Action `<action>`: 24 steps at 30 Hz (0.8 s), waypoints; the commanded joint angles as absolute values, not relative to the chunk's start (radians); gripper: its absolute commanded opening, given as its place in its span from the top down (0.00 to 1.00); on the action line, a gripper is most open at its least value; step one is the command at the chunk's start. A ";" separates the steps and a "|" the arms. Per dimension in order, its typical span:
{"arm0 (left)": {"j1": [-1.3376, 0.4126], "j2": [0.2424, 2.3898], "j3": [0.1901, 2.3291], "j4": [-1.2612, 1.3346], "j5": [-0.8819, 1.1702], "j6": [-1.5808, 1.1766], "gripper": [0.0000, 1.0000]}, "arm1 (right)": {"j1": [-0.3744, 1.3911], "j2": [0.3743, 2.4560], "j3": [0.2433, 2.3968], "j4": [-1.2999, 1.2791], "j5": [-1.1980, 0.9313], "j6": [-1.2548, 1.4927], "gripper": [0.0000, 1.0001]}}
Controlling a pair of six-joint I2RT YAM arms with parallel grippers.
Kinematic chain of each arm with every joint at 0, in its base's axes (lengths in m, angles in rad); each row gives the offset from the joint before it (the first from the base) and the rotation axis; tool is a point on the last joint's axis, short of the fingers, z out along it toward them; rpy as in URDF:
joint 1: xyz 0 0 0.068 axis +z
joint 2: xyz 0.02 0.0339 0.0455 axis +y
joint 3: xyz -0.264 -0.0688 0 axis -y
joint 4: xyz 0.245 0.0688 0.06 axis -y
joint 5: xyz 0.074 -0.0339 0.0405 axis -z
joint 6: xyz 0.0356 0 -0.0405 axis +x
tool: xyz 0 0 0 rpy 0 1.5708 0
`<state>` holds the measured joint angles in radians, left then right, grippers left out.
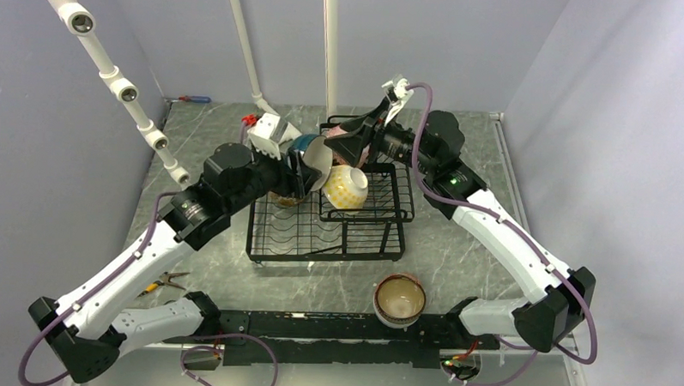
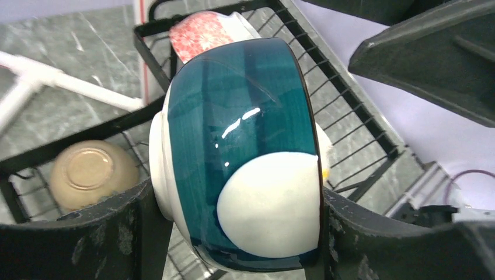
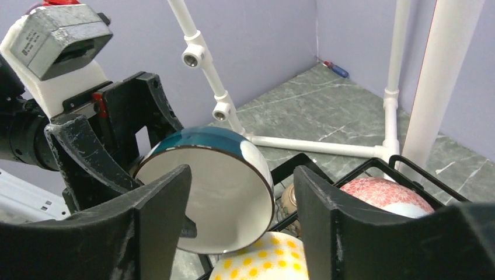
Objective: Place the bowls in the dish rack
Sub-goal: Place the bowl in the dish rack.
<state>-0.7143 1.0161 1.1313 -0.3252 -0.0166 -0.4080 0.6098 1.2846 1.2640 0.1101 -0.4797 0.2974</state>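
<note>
Left gripper (image 2: 233, 224) nearest the lens, clamped on the teal bowl (image 2: 239, 134), one finger on the foot, the other across the mouth. Bowl is on edge, in the air over the dish rack (image 1: 323, 258) near its 12 o'clock side, mouth facing 3 o'clock. Right gripper (image 3: 239, 175) sits at the bowl's 2 o'clock, jaws spread, nothing in them. Yellow-dotted bowl (image 1: 347, 187) lies in the raised basket at the teal one's 5 o'clock, pink-patterned bowl (image 2: 201, 32) behind it, tan bowl (image 2: 87, 175) upside down in the lower tray. I'd back the right arm off first, then lower the bowl on edge, clear of yellow, and release only once seated. Spare bowl (image 1: 399, 300) waits on the table at the rack's 5 o'clock.
</note>
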 commanded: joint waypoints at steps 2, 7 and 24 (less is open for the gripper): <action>-0.712 0.928 1.126 -0.184 -0.137 -0.227 0.97 | 0.612 1.254 1.261 0.157 -0.484 0.294 0.25; -0.712 0.873 1.056 -0.227 -0.239 0.002 0.97 | 0.613 1.237 1.252 0.129 -0.464 0.275 0.12; -0.712 0.811 0.630 0.039 -0.095 0.796 0.97 | 0.611 1.183 1.218 0.060 -0.376 0.213 0.00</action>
<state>-0.7128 0.8478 0.6621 -0.1909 -0.1425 0.5980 0.6102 1.2156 1.2270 0.0639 -0.4084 0.2489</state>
